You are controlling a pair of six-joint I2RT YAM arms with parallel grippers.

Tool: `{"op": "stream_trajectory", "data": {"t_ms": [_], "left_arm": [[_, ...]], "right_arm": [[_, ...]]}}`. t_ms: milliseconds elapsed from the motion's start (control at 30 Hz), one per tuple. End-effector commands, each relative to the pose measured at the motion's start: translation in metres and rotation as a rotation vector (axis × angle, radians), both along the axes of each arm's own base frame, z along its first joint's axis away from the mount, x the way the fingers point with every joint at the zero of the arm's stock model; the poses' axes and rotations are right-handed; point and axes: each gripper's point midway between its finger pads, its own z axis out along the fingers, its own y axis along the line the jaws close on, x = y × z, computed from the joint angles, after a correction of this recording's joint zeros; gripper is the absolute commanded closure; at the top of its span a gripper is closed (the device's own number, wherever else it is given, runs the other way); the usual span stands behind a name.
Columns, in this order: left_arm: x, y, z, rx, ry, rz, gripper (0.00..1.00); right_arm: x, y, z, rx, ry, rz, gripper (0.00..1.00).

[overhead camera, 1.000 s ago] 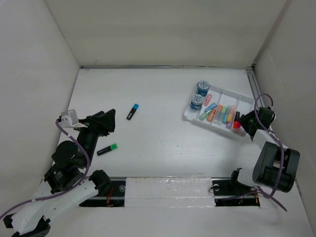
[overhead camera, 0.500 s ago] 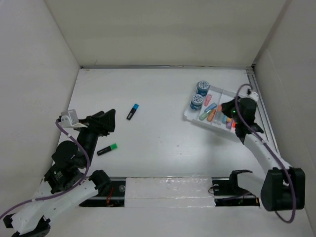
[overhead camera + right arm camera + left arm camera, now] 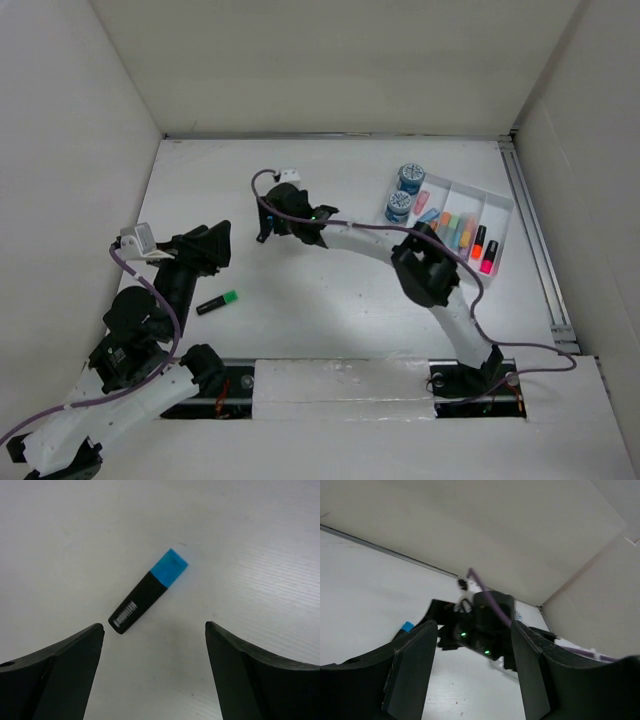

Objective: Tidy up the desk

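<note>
My right gripper [image 3: 152, 626] hangs wide open over 1 blue-capped marker [image 3: 148, 591], not touching it. My left gripper [image 3: 472, 647] is partly open, and empty. The white desk [image 3: 320, 320] lies under both. On it are 1 green-capped marker [image 3: 216, 302] and 1 tray [image 3: 505, 207] with 2 blue tubs [image 3: 410, 178].

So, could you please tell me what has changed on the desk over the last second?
The right claw left the tray on the right and swung left across the desk. It now hovers open over the blue-capped marker, holding nothing. The left claw, the green-capped marker, the blue-capped marker and the tray stayed put.
</note>
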Motion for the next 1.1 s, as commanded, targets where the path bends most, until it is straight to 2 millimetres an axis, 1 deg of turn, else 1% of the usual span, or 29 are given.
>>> {"op": "stream_trajectory", "data": {"t_ms": [0, 67, 100, 133, 167, 233, 300, 333, 367, 433, 500, 533, 567, 633, 700, 733, 767, 800, 833, 867, 900, 933, 967, 1000, 1033, 1067], "left_arm": [[0.0, 0.002, 0.007, -0.026, -0.027, 0.005, 0.44], [-0.001, 0.0, 0.008, -0.026, -0.03, -0.004, 0.44], [-0.001, 0.0, 0.008, -0.026, -0.029, -0.005, 0.43], [-0.001, 0.0, 0.008, -0.023, -0.028, -0.007, 0.44], [-0.001, -0.001, 0.008, -0.023, -0.029, -0.01, 0.44], [-0.001, -0.002, 0.008, -0.022, -0.03, -0.012, 0.44], [-0.001, -0.002, 0.008, -0.023, -0.032, -0.017, 0.44], [-0.001, -0.002, 0.008, -0.021, -0.03, -0.014, 0.44], [-0.001, -0.002, 0.007, -0.02, -0.029, -0.015, 0.43], [-0.001, -0.003, 0.008, -0.022, -0.03, -0.019, 0.44], [-0.001, -0.004, 0.007, -0.019, -0.03, -0.021, 0.44], [-0.001, -0.004, 0.008, -0.02, -0.031, -0.023, 0.44], [-0.001, -0.004, 0.007, -0.016, -0.029, -0.023, 0.43], [-0.001, -0.004, 0.007, -0.015, -0.028, -0.023, 0.44], [-0.001, -0.004, 0.007, -0.016, -0.029, -0.023, 0.44], [-0.001, -0.004, 0.007, -0.016, -0.029, -0.023, 0.44], [-0.001, -0.004, 0.007, -0.016, -0.029, -0.024, 0.44], [-0.001, -0.004, 0.006, -0.015, -0.028, -0.024, 0.44], [-0.001, -0.005, 0.007, -0.015, -0.03, -0.027, 0.44], [-0.002, -0.004, 0.007, -0.016, -0.031, -0.027, 0.44], [-0.002, -0.004, 0.008, -0.017, -0.033, -0.027, 0.44], [-0.002, -0.003, 0.007, -0.017, -0.033, -0.025, 0.44], [-0.002, -0.003, 0.007, -0.017, -0.033, -0.027, 0.43], [-0.003, -0.002, 0.008, -0.02, -0.035, -0.025, 0.44], [-0.003, -0.002, 0.008, -0.021, -0.036, -0.024, 0.44], [-0.004, -0.002, 0.009, -0.022, -0.038, -0.028, 0.44]], "right_arm": [[0.004, -0.001, -0.036, -0.205, 0.046, -0.011, 0.12], [0.009, 0.008, -0.041, -0.206, 0.046, 0.0, 0.1], [0.016, 0.018, -0.03, -0.179, 0.029, 0.007, 0.08], [0.015, 0.018, -0.047, -0.206, 0.052, 0.01, 0.08], [0.017, 0.021, -0.049, -0.206, 0.051, 0.014, 0.08], [0.015, 0.034, -0.052, -0.217, 0.036, 0.031, 0.07], [0.018, 0.038, -0.056, -0.214, 0.034, 0.029, 0.06], [0.02, 0.04, -0.052, -0.209, 0.027, 0.023, 0.08], [0.018, 0.042, -0.057, -0.224, 0.024, 0.022, 0.09], [0.019, 0.041, -0.057, -0.229, 0.021, 0.012, 0.1], [0.022, 0.037, -0.053, -0.238, 0.009, -0.011, 0.09], [0.023, 0.038, -0.05, -0.228, 0.004, -0.014, 0.09], [0.022, 0.039, -0.051, -0.223, 0.005, -0.009, 0.09], [0.024, 0.044, -0.036, -0.171, -0.017, -0.014, 0.07], [0.033, 0.042, -0.03, -0.125, -0.011, -0.022, 0.05], [0.034, 0.045, -0.029, -0.115, -0.009, -0.022, 0.05], [0.04, 0.041, -0.029, -0.106, -0.005, -0.035, 0.05], [0.042, 0.046, -0.022, -0.083, -0.007, -0.037, 0.06], [0.046, 0.041, -0.024, -0.089, -0.002, -0.046, 0.08], [0.047, 0.04, -0.021, -0.086, -0.006, -0.052, 0.15], [0.05, 0.035, -0.016, -0.092, -0.026, -0.076, 0.38], [0.05, 0.029, -0.022, -0.102, -0.035, -0.093, 0.47], [0.045, 0.028, -0.004, -0.089, -0.061, -0.102, 0.53], [0.048, 0.019, 0.004, -0.099, -0.089, -0.142, 0.6], [0.042, 0.017, 0.0, -0.12, -0.098, -0.14, 0.6], [0.042, 0.012, 0.017, -0.114, -0.123, -0.153, 0.6]]}}
